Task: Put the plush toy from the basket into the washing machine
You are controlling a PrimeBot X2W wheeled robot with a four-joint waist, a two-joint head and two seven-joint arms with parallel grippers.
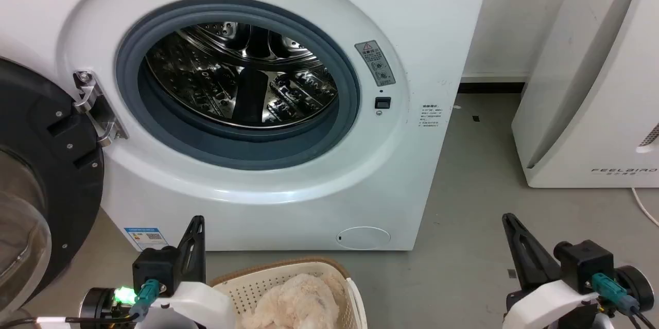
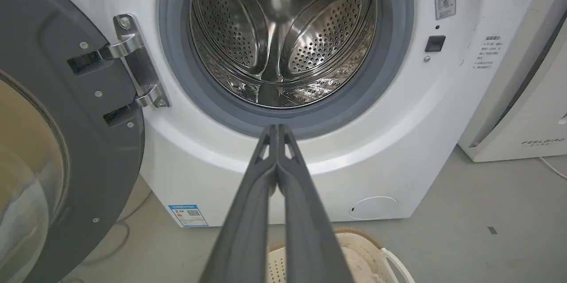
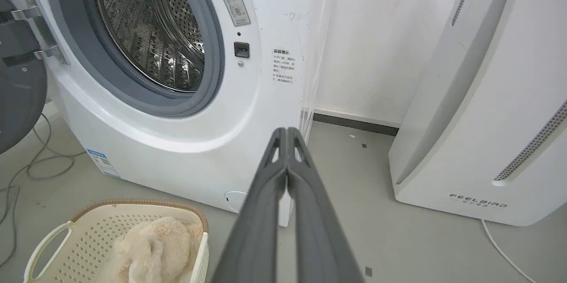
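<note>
Item: white slanted appliance [image 1: 592,87], stood on the grey floor [image 1: 479,205]; the lettering FEELBIRD [image 1: 623,170] is printed low on its front, and a perforated vent strip [image 3: 531,145] is set into its side.
Item: white cord [image 1: 641,205], laid on the floor just beside the appliance.
Item: thin cables [image 3: 48,141], looped on the floor in the right wrist view.
Item: white wall [image 1: 507,20], edged by a dark baseboard [image 1: 491,87].
Item: small dark marks [image 1: 475,118], scattered on the floor.

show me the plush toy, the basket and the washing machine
plush toy [image 3: 155,247], right wrist view, middle of its shaggy fur
basket [image 3: 84,234], right wrist view, perforated inner wall
washing machine [image 1: 288,200], head view, white front below the porthole
</note>
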